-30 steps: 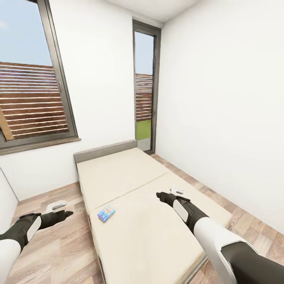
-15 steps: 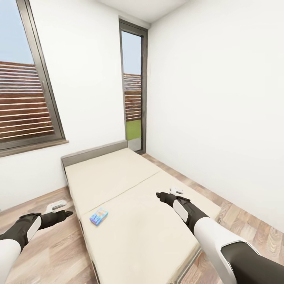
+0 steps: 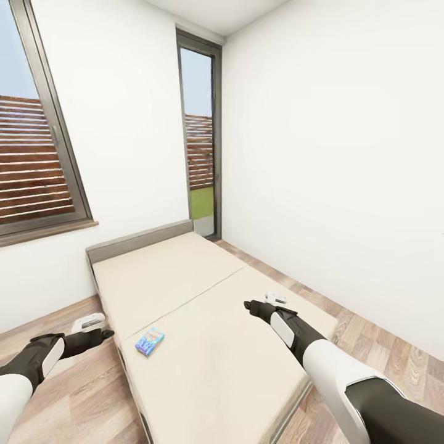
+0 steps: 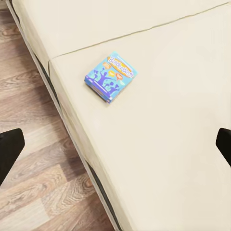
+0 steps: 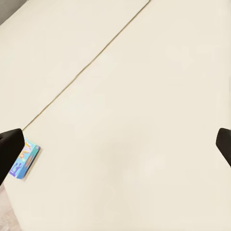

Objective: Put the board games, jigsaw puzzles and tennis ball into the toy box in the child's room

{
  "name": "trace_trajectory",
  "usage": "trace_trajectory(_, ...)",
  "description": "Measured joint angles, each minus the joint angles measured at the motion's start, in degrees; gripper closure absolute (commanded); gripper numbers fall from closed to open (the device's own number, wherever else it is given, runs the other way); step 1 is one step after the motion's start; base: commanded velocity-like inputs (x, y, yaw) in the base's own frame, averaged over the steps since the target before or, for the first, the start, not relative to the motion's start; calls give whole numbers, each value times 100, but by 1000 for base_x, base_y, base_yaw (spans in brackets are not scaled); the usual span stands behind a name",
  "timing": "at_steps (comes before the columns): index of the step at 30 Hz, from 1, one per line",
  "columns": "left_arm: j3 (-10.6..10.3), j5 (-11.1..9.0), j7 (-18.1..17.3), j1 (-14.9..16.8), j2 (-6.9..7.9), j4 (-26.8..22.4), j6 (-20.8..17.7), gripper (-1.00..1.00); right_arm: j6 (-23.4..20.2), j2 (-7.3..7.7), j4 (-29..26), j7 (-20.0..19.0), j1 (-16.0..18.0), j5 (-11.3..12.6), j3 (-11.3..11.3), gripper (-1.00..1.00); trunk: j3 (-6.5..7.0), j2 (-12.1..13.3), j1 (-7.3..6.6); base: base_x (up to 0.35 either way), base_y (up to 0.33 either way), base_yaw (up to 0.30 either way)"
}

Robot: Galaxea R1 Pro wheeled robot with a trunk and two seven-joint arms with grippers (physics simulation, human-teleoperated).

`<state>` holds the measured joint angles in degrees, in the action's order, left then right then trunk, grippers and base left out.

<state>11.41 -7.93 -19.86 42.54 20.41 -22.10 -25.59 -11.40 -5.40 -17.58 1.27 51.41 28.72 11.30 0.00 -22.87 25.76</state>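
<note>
Lying near the bed (image 3: 203, 370) edge, blue board game (image 3: 150, 341), both arms' fingers (image 4: 9, 149) (image 5: 9, 147) spread, empty.

The only print in sight was on the lid of the light blue board game (image 4: 111, 77) lying on the bed (image 3: 216, 345), a short orange-yellow title line above purple cartoon figures, and its letters were too small and blurred for me to read.
</note>
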Motion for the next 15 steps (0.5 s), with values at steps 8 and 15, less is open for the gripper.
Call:
trace_trajectory(8, 3, -1, 1, 1, 0, 1, 0, -100, -1, 1, -2, 0, 0, -3, -1, -100, 3, 0, 0, 0, 94, -250)
trace_trajectory(15, 4, 0, 1, 1, 3, 1, 0, -100, -1, -5, -1, 0, 1, 0, -1, -100, 17, 0, 0, 0, 44, -274)
